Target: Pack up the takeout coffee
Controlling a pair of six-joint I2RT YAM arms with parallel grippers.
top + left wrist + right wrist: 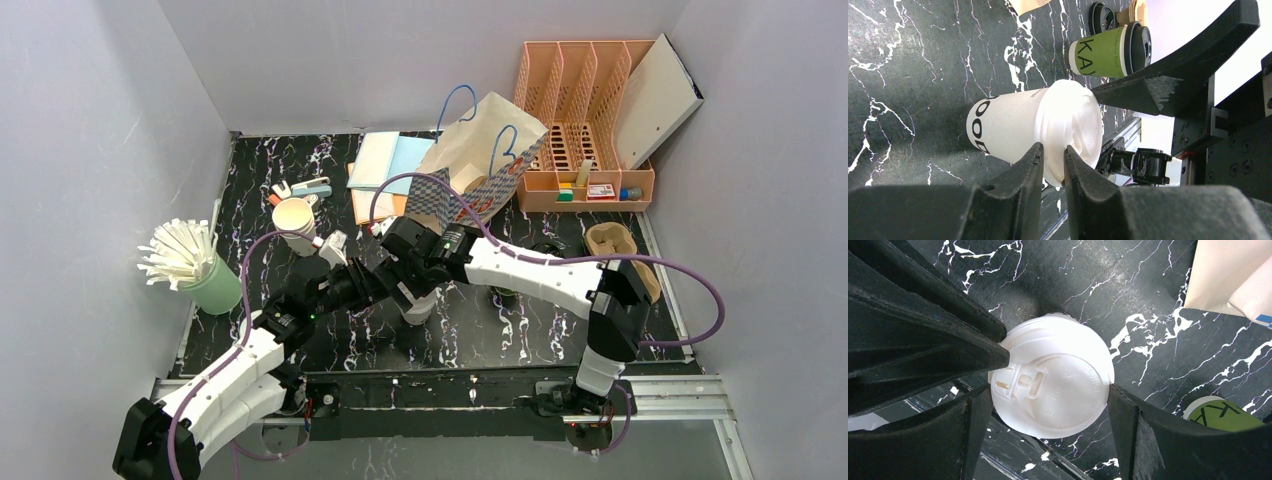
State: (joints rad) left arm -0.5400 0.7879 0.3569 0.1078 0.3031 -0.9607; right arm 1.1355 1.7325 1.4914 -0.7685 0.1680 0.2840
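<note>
Takeout coffee (1100, 52), a green cup with black lettering and a black lid (1140, 45), stood upright on the black marbled counter (908, 75); it sat near the white cup (1008, 125), on that cup's right and apart from it; neither gripper touched it; in the top view the right arm hid most of it.

White cup stood upright mid-counter, capped with a white lid (1053, 385); both arms met over it.

Left gripper (1053, 165) was narrow, its fingers nipped on the lid's rim at the sip-tab side.

Right gripper (1050, 400) came from above and was wide; one pad lay against each opposite side of the lid, so the cup sat clasped between them.

Paper bag (480, 150) with blue handles stood at the far side; stacked cream cups (295, 225) and a green straw holder (215, 285) stood to the left; an orange organiser (585, 110) stood far right.
</note>
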